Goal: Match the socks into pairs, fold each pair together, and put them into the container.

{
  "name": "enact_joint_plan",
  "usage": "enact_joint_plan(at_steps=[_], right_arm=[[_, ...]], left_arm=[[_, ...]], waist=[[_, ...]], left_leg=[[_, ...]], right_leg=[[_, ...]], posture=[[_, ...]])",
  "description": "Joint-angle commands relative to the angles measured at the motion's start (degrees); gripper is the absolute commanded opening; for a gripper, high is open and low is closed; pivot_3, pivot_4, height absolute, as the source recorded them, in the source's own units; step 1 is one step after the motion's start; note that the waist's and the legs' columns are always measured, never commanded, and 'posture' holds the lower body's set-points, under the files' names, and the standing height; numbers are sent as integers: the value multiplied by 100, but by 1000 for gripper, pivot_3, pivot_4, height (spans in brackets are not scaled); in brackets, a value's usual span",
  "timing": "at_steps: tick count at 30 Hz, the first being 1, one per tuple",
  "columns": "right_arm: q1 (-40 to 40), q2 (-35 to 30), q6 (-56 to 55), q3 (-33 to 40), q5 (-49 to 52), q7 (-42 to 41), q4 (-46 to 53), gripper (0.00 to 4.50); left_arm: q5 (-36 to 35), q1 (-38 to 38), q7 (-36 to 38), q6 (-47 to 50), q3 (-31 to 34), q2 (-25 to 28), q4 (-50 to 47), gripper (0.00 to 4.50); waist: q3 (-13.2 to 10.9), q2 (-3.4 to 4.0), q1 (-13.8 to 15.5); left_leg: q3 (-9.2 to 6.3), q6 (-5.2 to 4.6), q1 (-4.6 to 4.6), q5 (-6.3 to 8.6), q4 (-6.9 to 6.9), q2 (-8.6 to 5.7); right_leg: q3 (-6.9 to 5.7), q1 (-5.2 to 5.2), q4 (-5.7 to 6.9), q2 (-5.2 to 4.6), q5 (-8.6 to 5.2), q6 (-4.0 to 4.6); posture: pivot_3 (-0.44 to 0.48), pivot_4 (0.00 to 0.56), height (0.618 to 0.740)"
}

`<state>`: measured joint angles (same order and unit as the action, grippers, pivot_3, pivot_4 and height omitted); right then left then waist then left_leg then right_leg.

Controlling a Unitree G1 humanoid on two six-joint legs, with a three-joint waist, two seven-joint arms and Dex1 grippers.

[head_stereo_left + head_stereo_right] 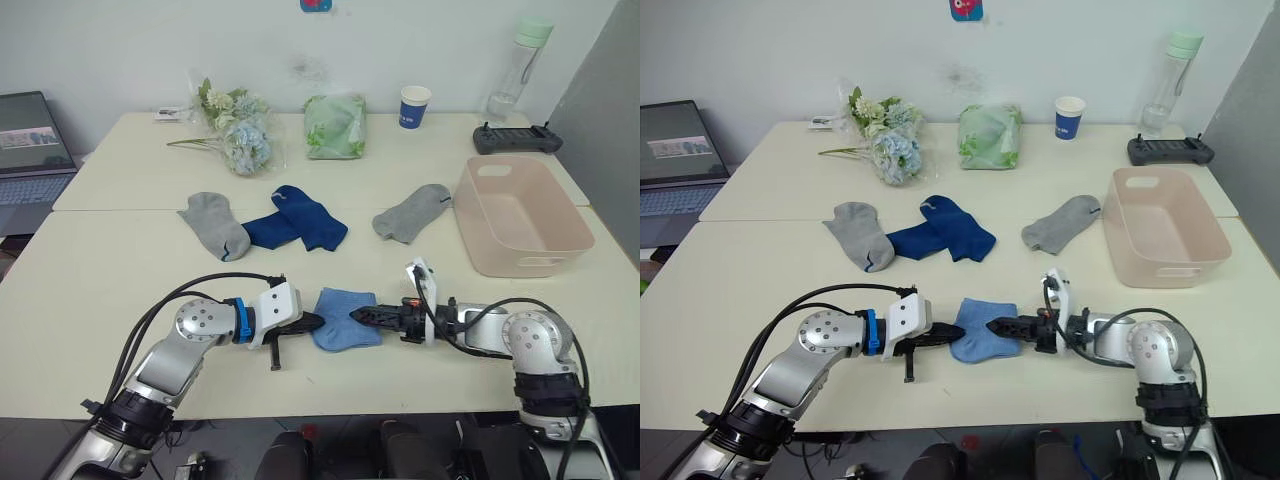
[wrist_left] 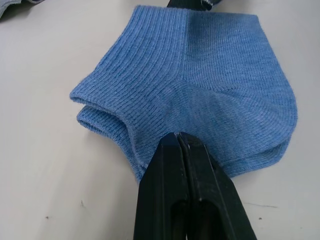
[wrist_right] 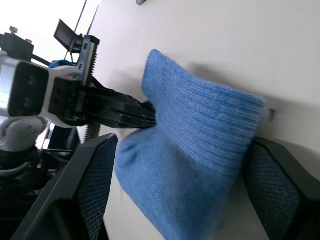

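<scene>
A folded pair of light blue socks (image 1: 345,318) lies near the table's front edge, between my two grippers. My left gripper (image 1: 315,322) is shut, its fingertips (image 2: 177,140) touching the pair's left edge. My right gripper (image 3: 184,140) is open, and its fingers (image 3: 95,175) flank the pair's right end. Further back lie a grey sock (image 1: 214,223), two overlapping navy socks (image 1: 300,218) and a second grey sock (image 1: 412,212). The pale pink container (image 1: 510,262) stands at the right with nothing in it.
Along the table's back edge are a bunch of artificial flowers (image 1: 238,130), a green wrapped bundle (image 1: 335,126), a blue paper cup (image 1: 414,106), a clear bottle (image 1: 517,65) and a black controller (image 1: 516,139). A laptop (image 1: 30,140) stands off the table's left side.
</scene>
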<state>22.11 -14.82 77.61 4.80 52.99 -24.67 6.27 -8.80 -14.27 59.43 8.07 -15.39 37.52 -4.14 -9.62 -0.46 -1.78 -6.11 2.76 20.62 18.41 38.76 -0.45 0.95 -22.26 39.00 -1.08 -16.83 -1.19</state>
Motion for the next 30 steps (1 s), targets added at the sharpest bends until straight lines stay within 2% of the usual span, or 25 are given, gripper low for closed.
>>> enact_joint_plan(at_steps=[1,9,14,21,25,28,30], right_arm=[[102,181,173,108,132,53,-131,3946],[213,246,-57,174,-161,43,-385,3946],[90,120,-118,-25,-226,-153,-243,2380],[57,126,-105,56,-239,-139,-156,26],[-12,-93,-93,256,-165,-207,10,9],[-65,-346,10,631,65,-226,258,0],[-31,-590,77,970,268,-226,460,0]], left_arm=[[45,54,12,31,31,7,3,0],[-73,37,21,179,110,11,-98,0],[-143,-46,33,177,137,-2,-133,0],[-318,-64,-3,387,198,-71,-371,0],[-779,-84,41,724,498,-79,-655,0],[-1257,-241,150,1240,765,54,-1043,580],[-1872,-557,35,1903,1052,-22,-1329,1170]], waist=[[0,0,0],[1,1,-6],[0,2,-6],[1,1,-8],[0,2,-6],[-3,0,32],[-6,1,35]], left_leg=[[0,0,0,0,0,0],[1,0,-1,0,0,0],[-1,0,1,0,0,-1],[0,0,0,0,0,1],[-1,0,3,0,1,-1],[-5,0,11,0,1,-3],[-9,0,15,0,2,-6]], right_leg=[[0,0,0,0,0,0],[0,0,1,0,0,0],[-2,-1,1,0,0,0],[-1,-1,2,0,0,0],[-1,-2,0,0,0,0],[-5,-3,-4,-2,0,0],[-8,-4,-6,-2,0,-1]], posture=[[0,150,740],[0,150,740],[0,150,740],[0,150,740],[0,150,740],[0,150,740],[0,150,740]])
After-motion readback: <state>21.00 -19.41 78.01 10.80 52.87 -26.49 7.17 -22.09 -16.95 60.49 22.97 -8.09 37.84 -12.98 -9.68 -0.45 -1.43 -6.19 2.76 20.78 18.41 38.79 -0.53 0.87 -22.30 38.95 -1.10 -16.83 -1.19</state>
